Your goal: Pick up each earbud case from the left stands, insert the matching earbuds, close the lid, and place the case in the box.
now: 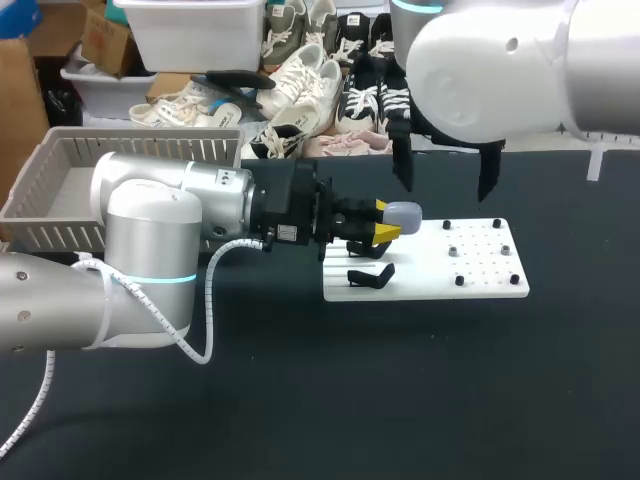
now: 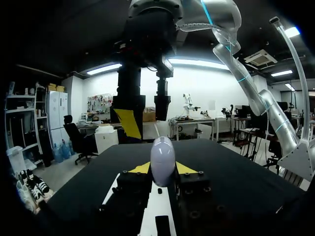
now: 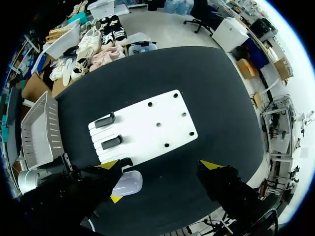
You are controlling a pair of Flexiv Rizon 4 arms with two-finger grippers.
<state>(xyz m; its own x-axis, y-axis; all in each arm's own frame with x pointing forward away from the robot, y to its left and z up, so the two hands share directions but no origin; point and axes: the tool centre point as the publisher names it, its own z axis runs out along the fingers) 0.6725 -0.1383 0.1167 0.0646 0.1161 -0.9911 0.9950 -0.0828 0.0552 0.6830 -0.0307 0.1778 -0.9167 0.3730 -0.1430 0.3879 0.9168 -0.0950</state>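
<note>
Left gripper (image 1: 383, 220) is clenching on the earbud case (image 2: 163, 157): both yellow tips are pressing its sides, one from each side, with the pale rounded shell standing proud beyond them and the lid apparently closed. The case is hanging clear above the near-left corner of the white board (image 1: 420, 272), just beside the black stand (image 1: 370, 276), which is sitting empty, and touching neither. Right gripper (image 1: 445, 170) is hovering higher up and just behind, fingers spread wide and holding nothing; from the left wrist view it is showing directly ahead of and above the case. Judgement: the step in hand is carrying the closed case away to the basket. To do it well, the left arm should be holding the case level and steady, gripping low on the body so the lid end is staying free of the yellow tips, while the right fingers are moving away without knocking the shell sideways. Small dark studs (image 1: 453, 251) are dotting the board's right half; I cannot tell whether any are earbuds. The grey basket (image 1: 60, 180) is standing well apart at the table's (image 1: 400, 390) far-left corner.
</note>
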